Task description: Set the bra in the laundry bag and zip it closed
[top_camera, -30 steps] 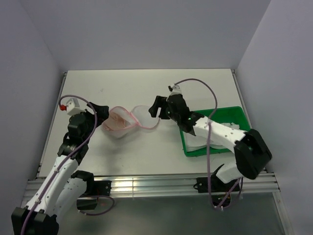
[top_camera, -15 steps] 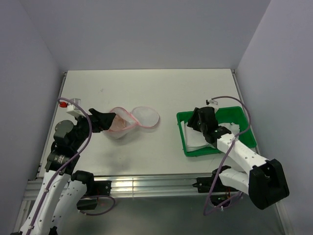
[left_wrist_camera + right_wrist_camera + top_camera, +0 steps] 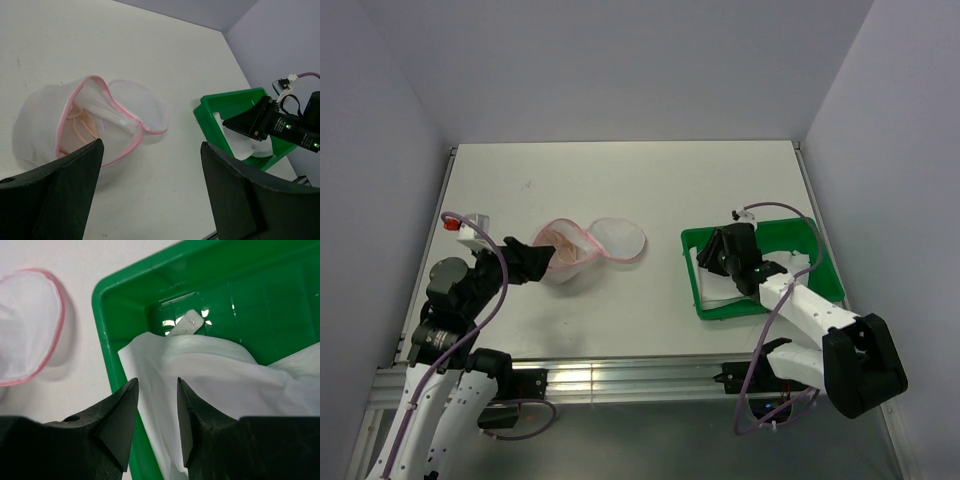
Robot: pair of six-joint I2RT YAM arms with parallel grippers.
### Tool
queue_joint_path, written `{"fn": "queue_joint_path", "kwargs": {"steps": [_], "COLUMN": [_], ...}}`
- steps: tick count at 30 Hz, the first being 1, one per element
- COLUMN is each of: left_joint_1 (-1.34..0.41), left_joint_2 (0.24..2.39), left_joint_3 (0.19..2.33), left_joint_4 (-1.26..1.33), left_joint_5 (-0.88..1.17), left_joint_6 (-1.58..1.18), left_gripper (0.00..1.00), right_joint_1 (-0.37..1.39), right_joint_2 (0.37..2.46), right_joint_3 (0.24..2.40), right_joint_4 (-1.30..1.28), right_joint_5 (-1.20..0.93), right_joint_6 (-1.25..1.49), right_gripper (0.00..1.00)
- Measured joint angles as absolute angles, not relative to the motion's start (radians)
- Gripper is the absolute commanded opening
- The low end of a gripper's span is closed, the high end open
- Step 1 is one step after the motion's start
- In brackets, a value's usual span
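Starting at the left: the left gripper (image 3: 151, 145) hangs high over the table (image 3: 620, 170), just at the near-left side of the laundry bag (image 3: 45, 115). Its fingers (image 3: 65, 195) are spread wide and there's nothing between them, just bare tabletop and the bag's edge showing through the gap. No grip there at all.

On to the bag. It lies open like a clamshell. The left half is puffed up as a dome of white mesh, its pink trim (image 3: 102, 97) gaping toward the camera. And there's the bra (image 3: 80, 127), peach-pink, tucked down inside that left half, visible through the opening. The other half (image 3: 137, 102) lies spread on the table to the right, joined to the first and showing only mesh.

Further right, well apart from the bag, sits the green tray (image 3: 260, 295) with a crumpled white cloth (image 3: 210, 370) heaped in it and a small white tab (image 3: 184, 325) on the tray floor beside it.

The right gripper (image 3: 156, 385) is over the tray's left end, right above that cloth. Its jaws stand at a slim gap, nothing pinched between them. Whether the tips touch the cloth, I can't tell.
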State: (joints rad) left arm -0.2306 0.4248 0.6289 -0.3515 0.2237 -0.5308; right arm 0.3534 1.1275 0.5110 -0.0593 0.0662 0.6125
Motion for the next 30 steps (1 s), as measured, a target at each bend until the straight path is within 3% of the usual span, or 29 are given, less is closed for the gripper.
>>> {"fn": "queue_joint_path", "kwargs": {"steps": [10, 14, 16, 20, 25, 30], "left_joint_1": [-0.231, -0.231, -0.231, -0.231, -0.231, -0.231], "left_joint_2": [0.427, 0.429, 0.429, 0.43, 0.43, 0.43], "left_joint_3": [0.622, 0.622, 0.621, 0.621, 0.621, 0.621], "left_joint_4": [-0.367, -0.368, -0.368, -0.369, -0.369, -0.368], "left_joint_5": [0.224, 0.223, 0.223, 0.223, 0.224, 0.224], "left_joint_6": [-0.531, -0.531, -0.531, -0.531, -0.531, -0.531], "left_gripper": [0.84, 0.84, 0.84, 0.84, 0.84, 0.84], "right_joint_1": [0.353, 0.353, 0.353, 0.353, 0.353, 0.353], "right_joint_2": [1.18, 1.212, 1.215, 1.149, 0.906, 0.808], "right_joint_3": [0.467, 0.465, 0.463, 0.448, 0.466, 0.651], "right_joint_4": [0.055, 0.093, 0.097, 0.095, 0.073, 0.048], "right_joint_5": [-0.012, -0.017, -0.01, 0.031, 0.105, 0.151], "right_joint_6": [0.632, 0.641, 0.65, 0.657, 0.656, 0.63], "right_gripper": [0.43, 0.06, 0.0, 0.0, 0.0, 0.0]}}
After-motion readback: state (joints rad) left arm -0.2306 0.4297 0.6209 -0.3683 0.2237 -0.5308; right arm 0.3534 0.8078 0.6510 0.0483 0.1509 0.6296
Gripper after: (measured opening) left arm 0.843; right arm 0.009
